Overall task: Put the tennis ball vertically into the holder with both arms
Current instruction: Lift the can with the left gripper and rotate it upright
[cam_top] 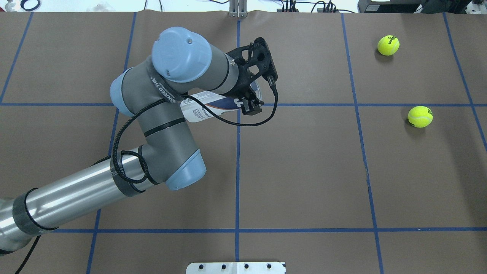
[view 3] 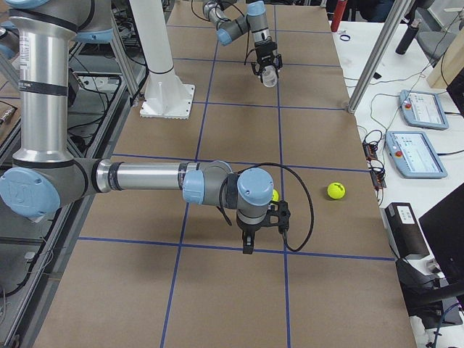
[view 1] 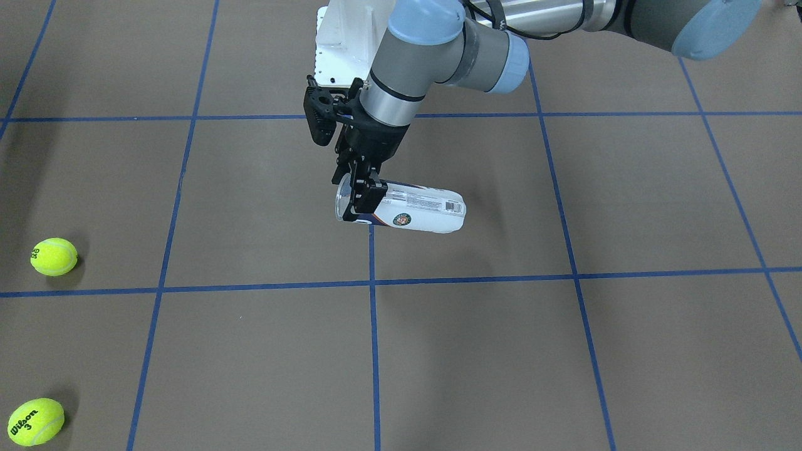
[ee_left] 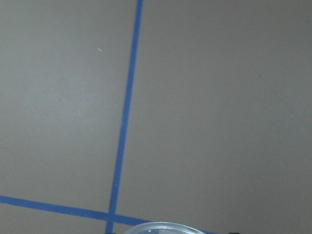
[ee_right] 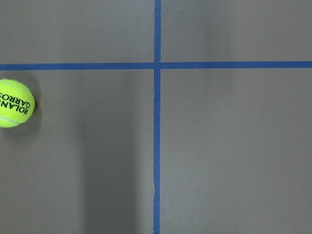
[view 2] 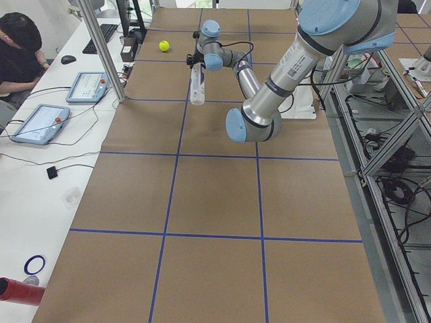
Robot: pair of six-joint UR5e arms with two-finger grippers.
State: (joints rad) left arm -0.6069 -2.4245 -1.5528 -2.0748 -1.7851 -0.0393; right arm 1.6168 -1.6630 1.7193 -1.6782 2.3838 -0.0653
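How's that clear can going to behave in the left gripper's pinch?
Probably light: the holder looks empty and thin-walled. The left gripper pinches it near the open mouth, so the wall may flex there. Held sideways by one end, its smooth body could swivel or slip.

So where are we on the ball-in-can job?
Done: left claw is shut on the can near its open end, can sideways, seemingly lifted. In hand: right claw hangs near one ball. To do: stand the can up, grab a ball, drop it in. Second ball also lies loose.
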